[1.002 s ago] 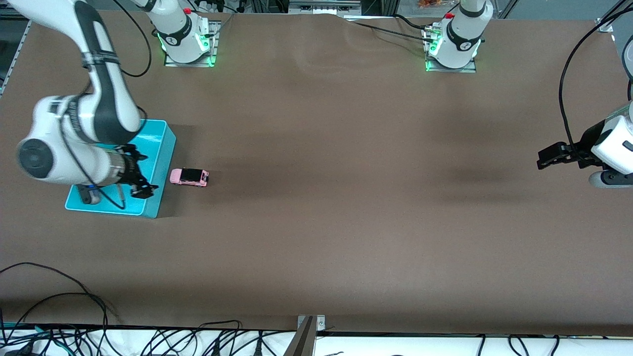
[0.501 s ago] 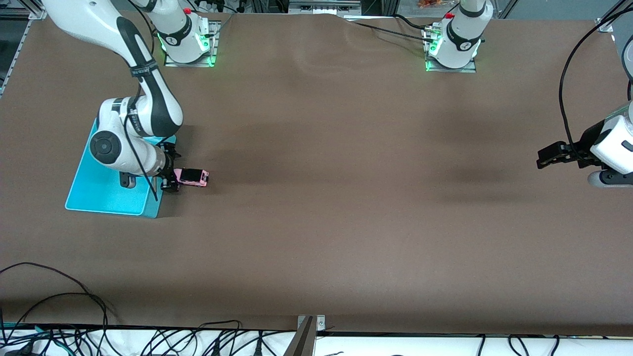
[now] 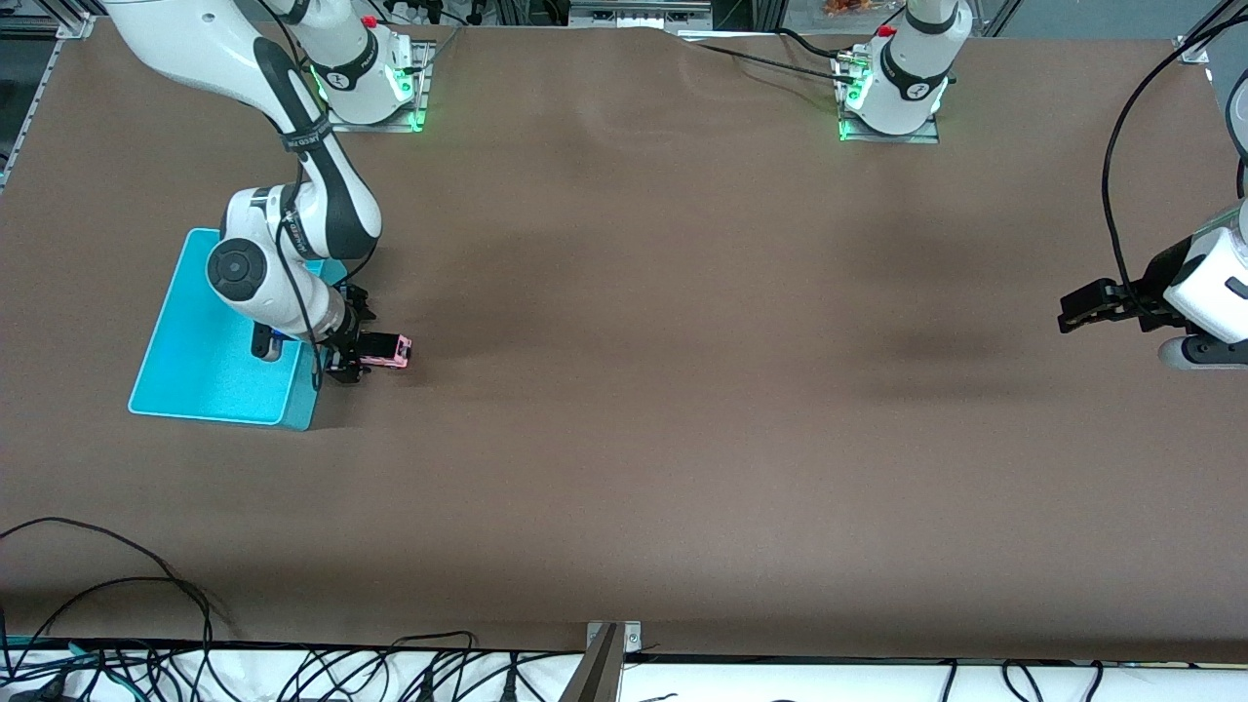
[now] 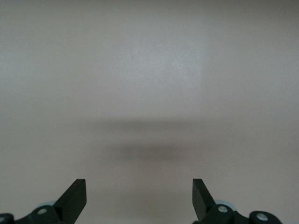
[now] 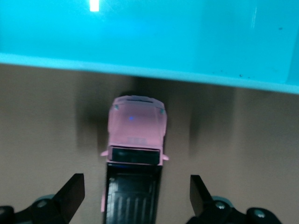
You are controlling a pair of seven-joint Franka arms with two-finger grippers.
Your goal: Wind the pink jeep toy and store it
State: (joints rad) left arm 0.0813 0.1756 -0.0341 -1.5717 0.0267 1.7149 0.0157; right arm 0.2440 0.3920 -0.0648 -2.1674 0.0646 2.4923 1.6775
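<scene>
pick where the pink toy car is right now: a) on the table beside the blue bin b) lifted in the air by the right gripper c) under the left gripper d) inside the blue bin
a: the pink toy car sits on the brown table just beside the blue bin, between the open fingers of the right gripper, which has not closed on it.

I see a light pink jeep toy [image 5: 135,135] with black roof, a cyan bin [image 3: 210,351], and a plain brown desk [image 3: 682,390].
</scene>
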